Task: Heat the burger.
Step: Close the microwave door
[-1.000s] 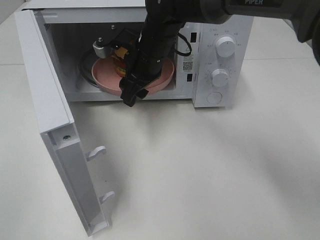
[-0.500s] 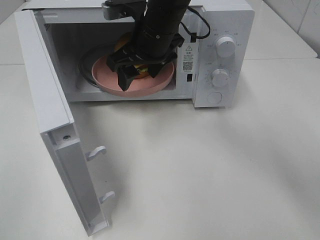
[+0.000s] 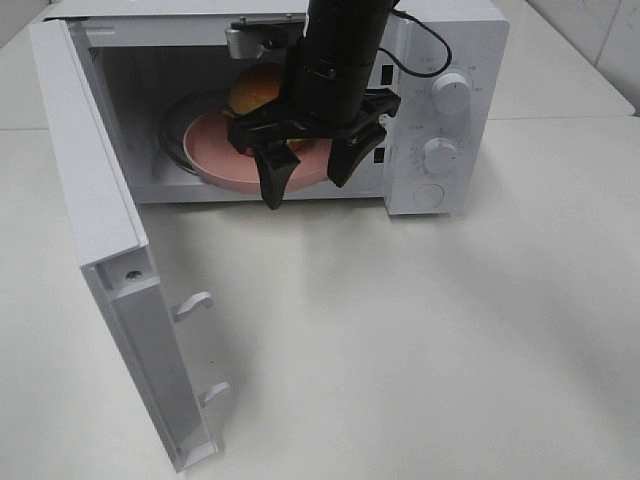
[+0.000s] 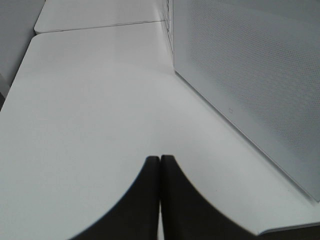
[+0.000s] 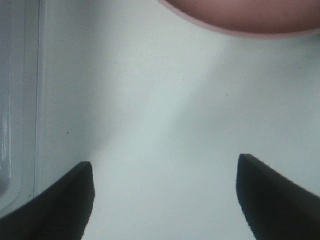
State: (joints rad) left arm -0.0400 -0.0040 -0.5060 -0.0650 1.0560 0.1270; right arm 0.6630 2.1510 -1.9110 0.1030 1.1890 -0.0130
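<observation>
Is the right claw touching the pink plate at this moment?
Apart. The right wrist view shows the right claw open and empty, with a band of white surface between its tips and the pink plate.

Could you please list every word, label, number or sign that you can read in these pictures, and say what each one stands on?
No text can be read as words or numbers.
Printed marks around the upper knob and the lower knob on the microwave: too small to read.
Both wrist views: no text shows.
</observation>
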